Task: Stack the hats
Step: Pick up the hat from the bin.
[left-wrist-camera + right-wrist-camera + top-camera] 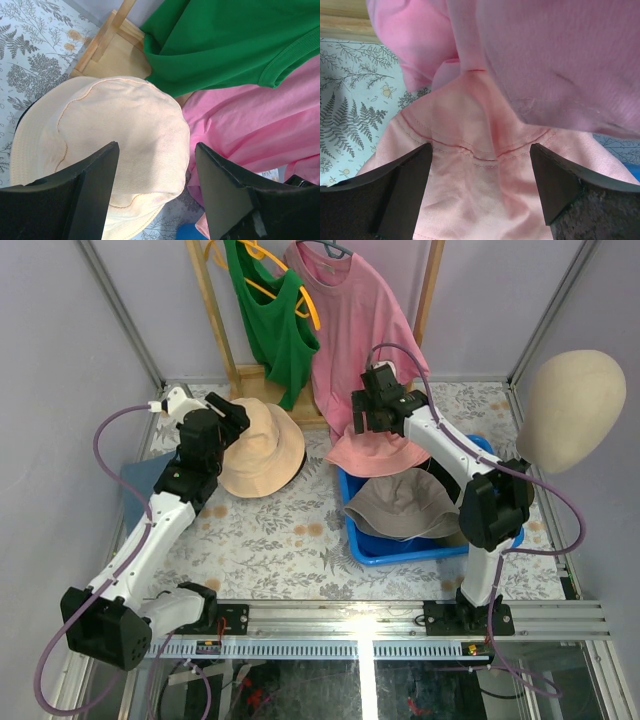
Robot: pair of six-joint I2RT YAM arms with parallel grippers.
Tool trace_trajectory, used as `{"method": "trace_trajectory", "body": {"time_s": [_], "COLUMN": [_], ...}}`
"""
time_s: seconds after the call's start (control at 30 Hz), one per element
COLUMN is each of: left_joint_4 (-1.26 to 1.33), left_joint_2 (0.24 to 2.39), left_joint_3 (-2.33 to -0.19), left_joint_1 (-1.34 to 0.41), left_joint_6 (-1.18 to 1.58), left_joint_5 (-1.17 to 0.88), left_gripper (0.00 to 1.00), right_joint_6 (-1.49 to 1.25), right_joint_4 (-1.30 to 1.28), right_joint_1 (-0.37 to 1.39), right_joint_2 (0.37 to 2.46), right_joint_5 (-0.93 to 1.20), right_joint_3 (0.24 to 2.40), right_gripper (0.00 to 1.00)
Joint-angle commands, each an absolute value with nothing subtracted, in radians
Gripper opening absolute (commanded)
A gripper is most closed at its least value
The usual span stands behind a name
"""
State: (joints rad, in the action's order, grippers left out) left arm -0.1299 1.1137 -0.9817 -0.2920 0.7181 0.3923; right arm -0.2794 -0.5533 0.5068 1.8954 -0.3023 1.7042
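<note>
Right gripper (363,418) hung spread over pink hat (378,453), gripping nothing; left gripper (234,421) likewise over beige hat (264,448). Needed crown pinch, clear of pink shirt (352,315).

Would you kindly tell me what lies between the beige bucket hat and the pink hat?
Only a narrow strip of bare floral tablecloth, shown in the top view; the beige bucket hat and pink hat lie apart.

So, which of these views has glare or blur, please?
Top external: even light, one bright glare on the metal rail. Left wrist: beige hat sharp, dark pincer fingers soft at the edges. Right wrist: pink shirt near the lens slightly soft, pink hat stitching clear.
</note>
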Motion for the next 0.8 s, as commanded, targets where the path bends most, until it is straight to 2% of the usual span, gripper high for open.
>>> {"method": "trace_trajectory", "body": {"time_s": [0.0, 0.03, 0.1, 0.2, 0.23, 0.37, 0.43, 0.77], "left_joint_4": [-0.1, -0.099, -0.095, -0.092, -0.091, -0.088, -0.086, -0.09], "left_joint_2": [1.114, 1.114, 1.118, 1.121, 1.12, 1.119, 1.112, 1.1], "left_joint_3": [-1.017, -1.017, -1.019, -1.022, -1.021, -1.015, -1.009, -1.009], "left_joint_1": [-0.301, -0.301, -0.301, -0.302, -0.302, -0.303, -0.304, -0.312], "left_joint_6": [0.663, 0.662, 0.66, 0.658, 0.658, 0.664, 0.668, 0.688], "left_joint_5": [0.42, 0.42, 0.419, 0.416, 0.416, 0.414, 0.412, 0.362], "left_gripper": [0.62, 0.62, 0.62, 0.62, 0.62, 0.62, 0.62, 0.65], "right_joint_6": [-0.265, -0.269, -0.272, -0.284, -0.287, -0.295, -0.296, -0.342], "right_joint_4": [-0.554, -0.548, -0.538, -0.543, -0.545, -0.552, -0.547, -0.522], "right_joint_1": [0.494, 0.492, 0.489, 0.479, 0.477, 0.474, 0.474, 0.476], "right_joint_2": [1.876, 1.871, 1.862, 1.858, 1.856, 1.843, 1.82, 1.637], "right_joint_5": [-0.302, -0.291, -0.268, -0.228, -0.221, -0.21, -0.209, -0.107], "right_joint_3": [1.7, 1.69, 1.674, 1.664, 1.661, 1.653, 1.652, 1.754], "right_gripper": [0.85, 0.81, 0.66, 0.33, 0.26, 0.08, 0.04, 0.0]}}
